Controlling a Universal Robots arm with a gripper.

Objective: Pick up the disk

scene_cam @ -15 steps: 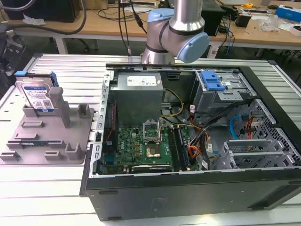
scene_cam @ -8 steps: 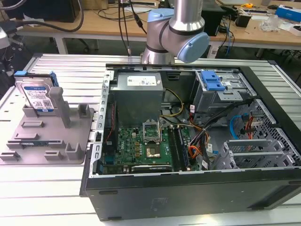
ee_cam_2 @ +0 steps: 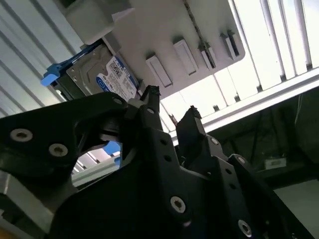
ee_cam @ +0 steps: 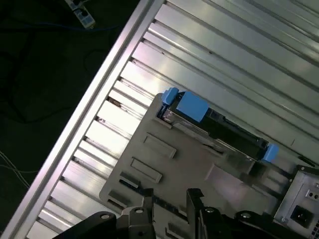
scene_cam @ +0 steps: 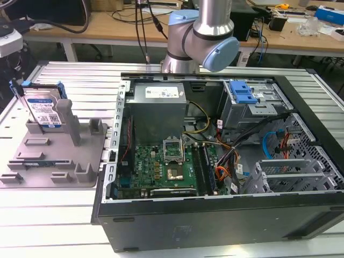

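Note:
The disk [scene_cam: 44, 109] stands on edge in the grey holder [scene_cam: 54, 166] at the exterior view's left, its white-and-blue label facing out and blue rails on its sides. In the first wrist view the disk [ee_cam: 219, 130] is seen edge-on from high above, with a blue rail at each end. My gripper [ee_cam: 171, 199] hangs well above the holder [ee_cam: 164, 169], open, with nothing between its fingers. In the second wrist view the black fingertips [ee_cam_2: 149, 94] of the gripper [ee_cam_2: 171, 107] point toward the disk [ee_cam_2: 99, 74], a clear distance from it.
An open computer case [scene_cam: 215, 226] with its motherboard and a blue-latched drive cage [scene_cam: 242, 92] fills the exterior view's right. The arm [scene_cam: 201, 37] rises behind it. The ribbed metal table [ee_cam: 224, 45] ends at an edge with dark floor beyond. A corner of the case [ee_cam: 299, 209] is near the holder.

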